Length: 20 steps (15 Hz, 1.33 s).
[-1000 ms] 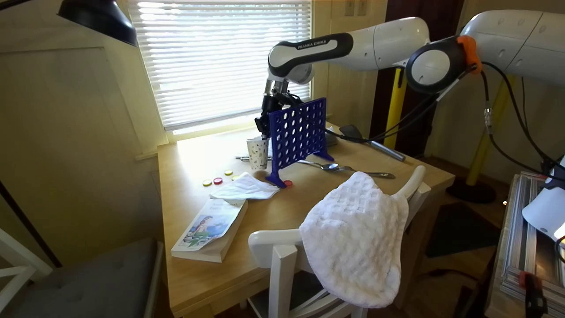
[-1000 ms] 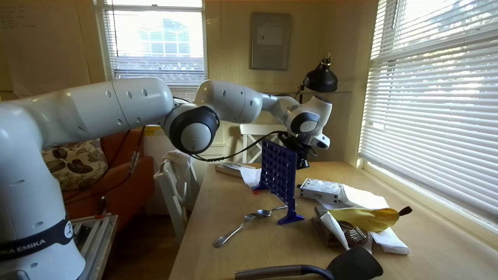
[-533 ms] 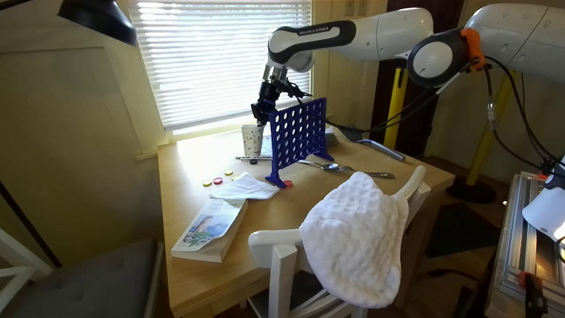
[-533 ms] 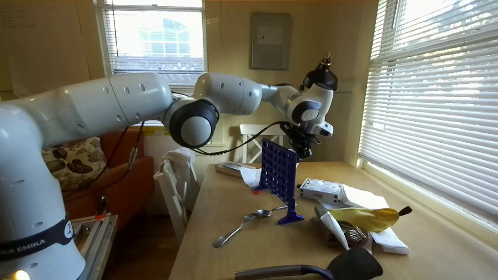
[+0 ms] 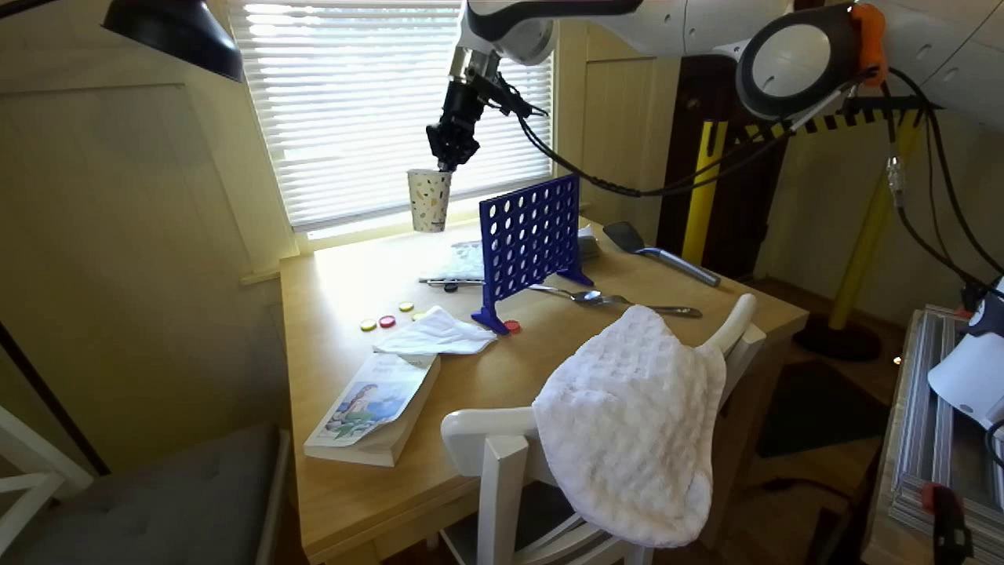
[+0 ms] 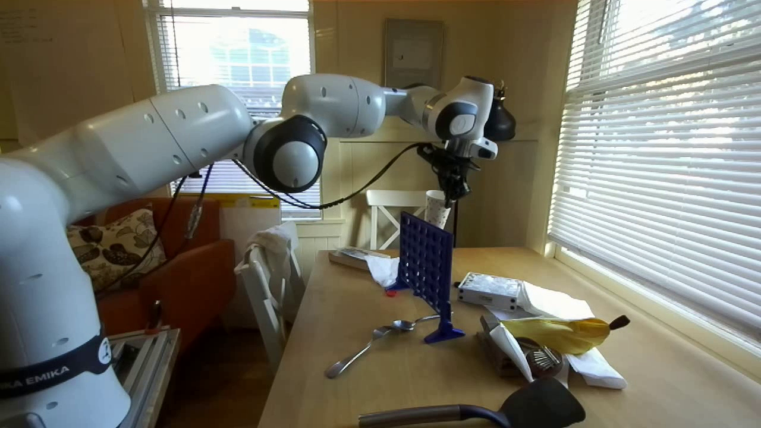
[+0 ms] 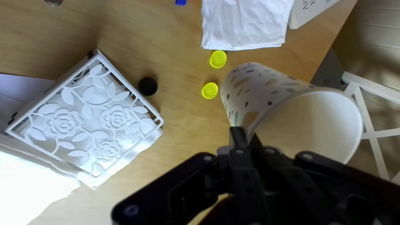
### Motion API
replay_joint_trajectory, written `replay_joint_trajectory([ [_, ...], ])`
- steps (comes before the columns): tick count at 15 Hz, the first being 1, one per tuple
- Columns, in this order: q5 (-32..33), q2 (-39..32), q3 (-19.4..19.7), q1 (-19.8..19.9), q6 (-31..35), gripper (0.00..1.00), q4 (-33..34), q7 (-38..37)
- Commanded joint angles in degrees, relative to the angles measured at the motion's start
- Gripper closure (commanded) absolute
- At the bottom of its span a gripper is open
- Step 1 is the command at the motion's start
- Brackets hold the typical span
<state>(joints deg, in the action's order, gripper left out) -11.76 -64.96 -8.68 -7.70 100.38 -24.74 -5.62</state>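
- Above the desk, well clear of its top, a speckled paper cup hangs from the gripper, mouth up and close to upright.
- Closed on the cup's rim, the gripper pinches only the thin wall, with what looks like one finger outside and one inside; no wider gap shows between its jaws.
- Apart from the cup, a blue game rack stands upright on the desk; both exterior views show it near the cup, with the two not touching.
- On the desk, the wrist view shows two yellow discs near the cup's outline, and a black cap just beside a white box with a flower cut-out top.
- Farther off, a white napkin lies next to a book, with a red disc close by.
- As for progress, the grasp appears done and so does the lift: the cup bears on nothing but the gripper.
- Left undone, as far as can be seen, are the setting down and the letting go; the cup has no support under it.
- Hidden from view is the floor of the cup, so whether anything lies inside cannot be told; the visible part of the inner wall is plain and pale.
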Motion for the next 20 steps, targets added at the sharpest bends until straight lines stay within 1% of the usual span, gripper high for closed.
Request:
replay_joint_trajectory([
  [1,3.7,5.8,2.6,-4.1,-6.2,0.99,-1.8,-5.8],
  [2,4.5,7.1,3.1,-5.5,-8.0,0.99,-1.8,-7.1],
  [6,4.9,11.1,2.7,-10.6,-15.3,0.99,-2.3,-11.5],
  [8,4.3,12.7,2.4,-12.8,-19.7,0.99,-3.0,-16.0],
  [12,1.7,14.1,1.4,-15.6,-28.7,0.99,-4.2,-28.8],
  [14,0.8,14.0,0.9,-16.6,-30.8,0.99,-4.0,-34.5],
  [16,0.6,13.5,0.7,-17.3,-30.1,0.99,-3.5,-40.3],
  [18,0.2,12.8,0.8,-18.0,-29.0,0.99,-2.2,-47.7],
  [20,0.3,12.3,0.6,-18.4,-26.6,0.99,-1.1,-51.7],
])
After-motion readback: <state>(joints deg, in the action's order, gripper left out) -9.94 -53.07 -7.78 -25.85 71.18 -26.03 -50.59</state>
